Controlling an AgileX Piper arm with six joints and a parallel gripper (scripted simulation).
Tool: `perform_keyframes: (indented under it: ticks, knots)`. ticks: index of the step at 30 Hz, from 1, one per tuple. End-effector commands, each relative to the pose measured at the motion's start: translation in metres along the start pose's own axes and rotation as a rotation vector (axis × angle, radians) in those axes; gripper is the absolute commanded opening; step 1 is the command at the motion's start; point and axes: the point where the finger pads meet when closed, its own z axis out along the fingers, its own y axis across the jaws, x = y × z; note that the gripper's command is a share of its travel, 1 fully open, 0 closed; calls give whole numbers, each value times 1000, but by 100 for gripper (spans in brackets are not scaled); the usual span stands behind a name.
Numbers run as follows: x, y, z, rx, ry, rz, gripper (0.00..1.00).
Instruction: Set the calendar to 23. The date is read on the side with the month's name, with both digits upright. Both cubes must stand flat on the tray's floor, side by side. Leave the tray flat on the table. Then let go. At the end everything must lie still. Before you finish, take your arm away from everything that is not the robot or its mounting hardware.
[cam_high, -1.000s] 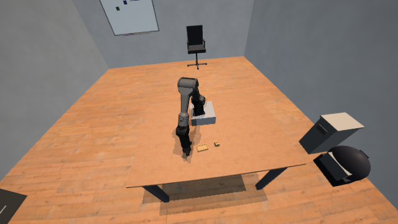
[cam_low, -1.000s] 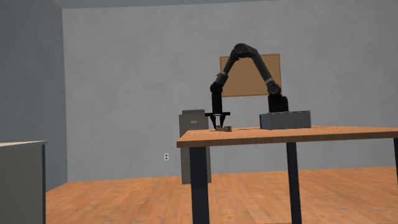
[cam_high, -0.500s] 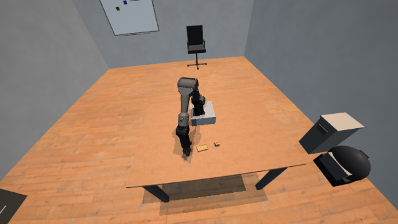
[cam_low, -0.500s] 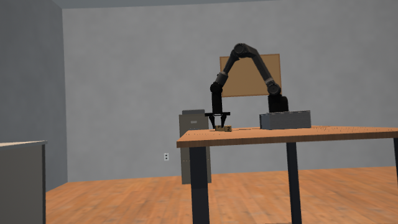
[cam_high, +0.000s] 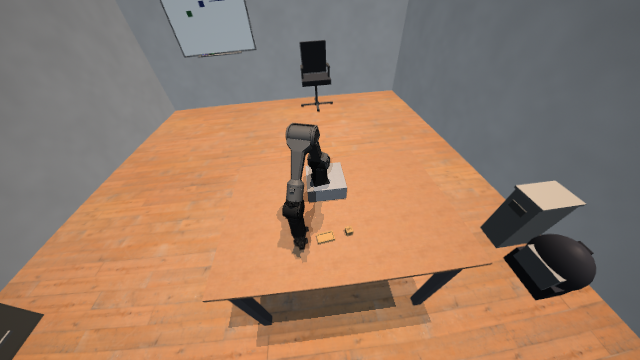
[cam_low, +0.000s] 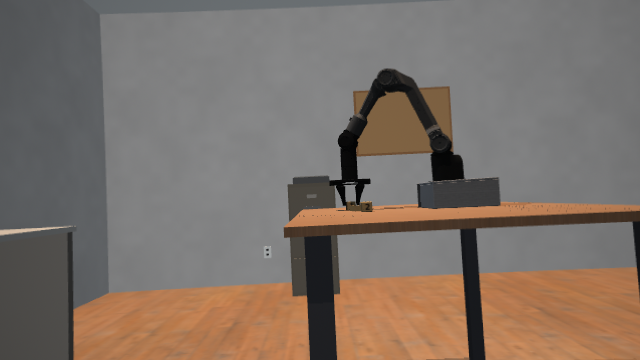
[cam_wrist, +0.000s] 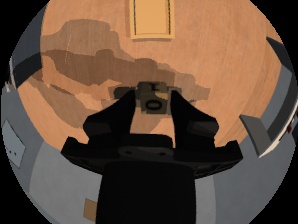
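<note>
My gripper is open, pointing down at the table. One wooden cube stands on the table between the fingertips, with a gap on each side in the wrist view. That view shows a 0, wider than tall, on one face and a partly shaded dark mark on another. The tan tray lies flat and empty, to the right of the gripper in the top view. The other cube sits on the table beyond the tray, showing a 2 in the exterior view.
The grey base block carries the arm, farther back on the table. The table's front edge lies beyond the gripper and tray, on the side away from the base. The arm's shadow falls around the cube between the fingers.
</note>
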Motion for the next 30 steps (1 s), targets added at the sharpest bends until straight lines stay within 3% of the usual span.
perform_keyframes:
  ticks: [1, 17, 25, 26, 30]
  knots:
    - [1, -2, -8, 6, 3, 2, 61]
    - [1, -1, -76, 5, 3, 2, 61]
    - [0, -1, -85, 2, 1, 2, 61]
    - [0, -1, -85, 2, 1, 2, 100]
    - [0, -1, -85, 2, 1, 2, 100]
